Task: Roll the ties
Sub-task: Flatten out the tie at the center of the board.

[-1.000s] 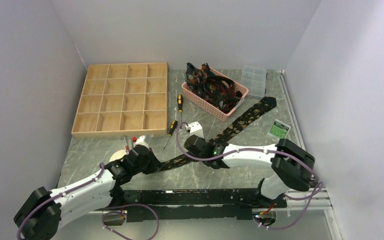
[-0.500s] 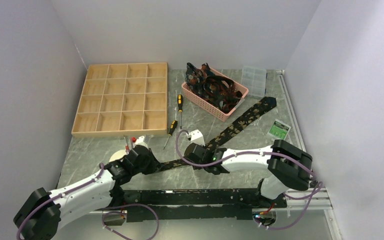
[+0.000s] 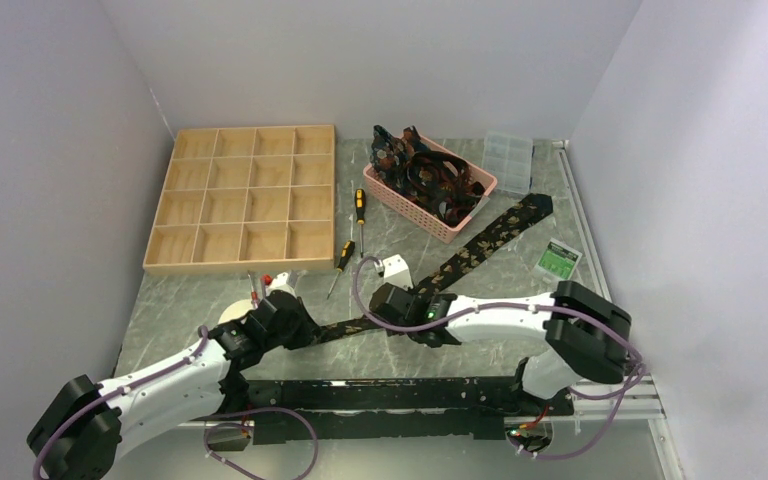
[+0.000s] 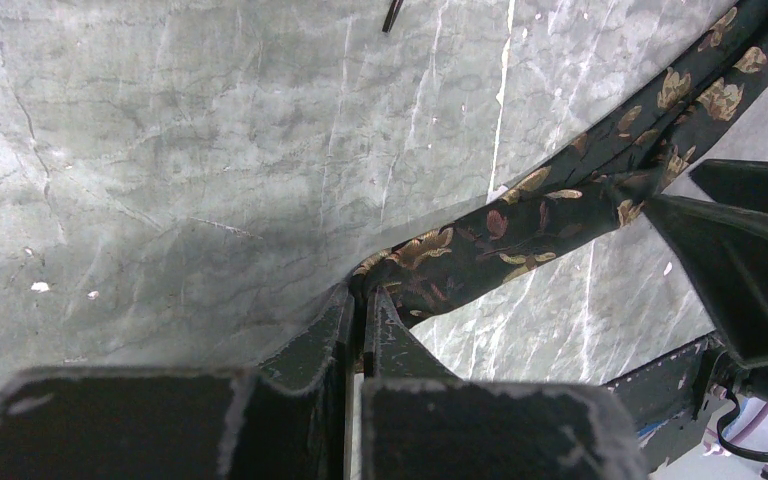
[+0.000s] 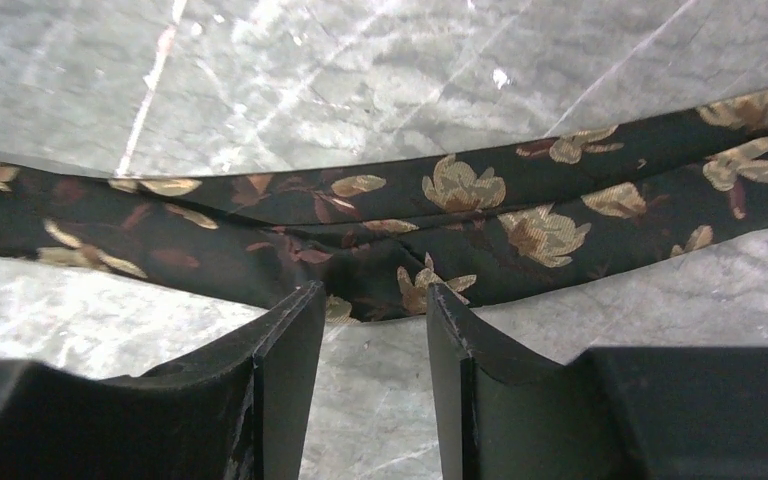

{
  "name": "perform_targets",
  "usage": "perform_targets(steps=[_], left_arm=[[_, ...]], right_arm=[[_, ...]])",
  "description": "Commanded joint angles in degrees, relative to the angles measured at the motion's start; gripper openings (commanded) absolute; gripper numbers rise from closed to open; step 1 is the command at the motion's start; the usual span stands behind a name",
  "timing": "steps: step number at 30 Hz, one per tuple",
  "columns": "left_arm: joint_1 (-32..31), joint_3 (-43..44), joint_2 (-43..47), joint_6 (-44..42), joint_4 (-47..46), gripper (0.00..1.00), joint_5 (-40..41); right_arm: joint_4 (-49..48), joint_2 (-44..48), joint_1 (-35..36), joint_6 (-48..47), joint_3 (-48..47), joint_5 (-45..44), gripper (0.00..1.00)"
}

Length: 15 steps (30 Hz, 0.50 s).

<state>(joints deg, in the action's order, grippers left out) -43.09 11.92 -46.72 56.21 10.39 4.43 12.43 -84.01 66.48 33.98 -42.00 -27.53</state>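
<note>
- A grey marbled table [image 3: 190,300] sits between plain pale walls. My two arms reach in from its near edge.
- One tie [image 3: 480,240] lies stretched out at a slant across the table. Its wide pointed end is far off to the right near the pink basket [image 3: 400,200], and its narrow end is down by my left side.
- My left gripper [image 4: 360,300] has its jaws pressed together on that narrow end, pinning the cloth right at the fingertips. From the left wrist view the fabric there looks bunched, not wound.
- My right gripper [image 5: 370,305] is further up the same tie, low over the table with its jaws apart. The near edge of the cloth sits just at the gap between the tips, and nothing is clamped.
- In the right wrist view the tie is creased along its length, with one layer lapping over another.
- Done so far, as I judge it: one tie is out of the heap and laid long, and one end is held. I see no turn of a roll anywhere on it.
- Left to do: the whole winding of this tie from the narrow end, then the tangle of other ties [image 3: 430,175] piled in the basket.
- The wooden compartment tray [image 3: 243,268] at the far left holds no rolled tie that I can see.
</note>
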Motion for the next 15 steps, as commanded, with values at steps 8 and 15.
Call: perform_targets(steps=[8,15], left_arm=[[0.2,0.4,0.1,-1.0,1.8,0.03,1.3],[0.2,0.0,0.1,-0.6,1.6,0.03,1.5]], right_arm=[[-0.5,-6.5,0.1,-0.2,-1.8,-1.1,0.19],[-0.3,-4.2,0.1,-1.6,-3.0,-4.7,0.01]])
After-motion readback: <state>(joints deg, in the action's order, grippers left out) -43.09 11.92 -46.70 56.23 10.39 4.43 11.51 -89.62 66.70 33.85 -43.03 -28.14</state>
